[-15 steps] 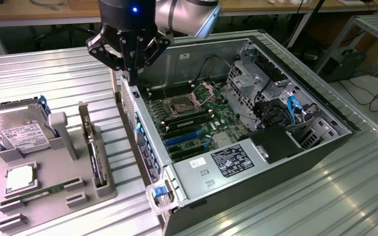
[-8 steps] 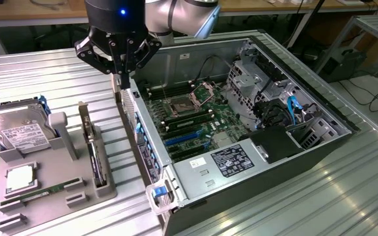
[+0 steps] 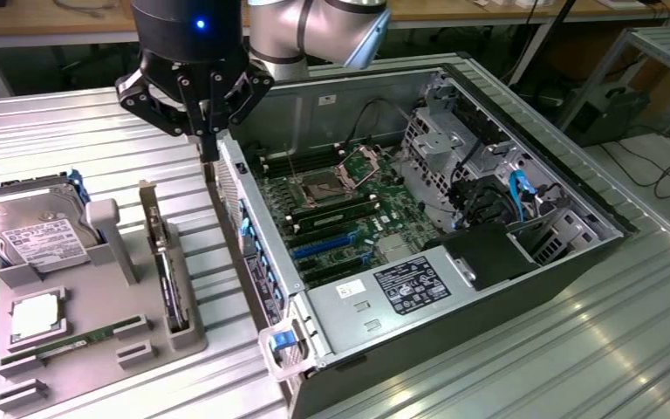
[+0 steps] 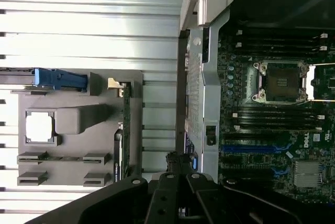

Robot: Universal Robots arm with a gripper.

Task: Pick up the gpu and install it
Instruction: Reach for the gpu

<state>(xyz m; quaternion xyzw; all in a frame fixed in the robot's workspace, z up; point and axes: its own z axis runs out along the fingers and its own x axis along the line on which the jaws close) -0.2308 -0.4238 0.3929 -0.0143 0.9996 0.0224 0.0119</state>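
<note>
The gpu (image 3: 168,278) is a thin dark card standing on edge in a slot of the grey holder (image 3: 102,305), its pale metal bracket (image 3: 146,208) at the far end. In the wrist view the gpu (image 4: 125,130) appears edge-on, with the bracket (image 4: 116,84) at one end. My gripper (image 3: 209,150) hangs above the table, between the holder and the rear wall of the open computer case (image 3: 428,218). Its fingers are shut with nothing between them. In the wrist view the gripper (image 4: 177,159) sits over the case's wall, apart from the gpu.
A silver hard drive (image 3: 35,231) with blue rails, a square processor (image 3: 35,314) and a green memory stick (image 3: 73,345) also sit in the holder. Inside the case lie the motherboard (image 4: 272,103), its blue expansion slots (image 4: 251,148) and a power supply (image 3: 411,288).
</note>
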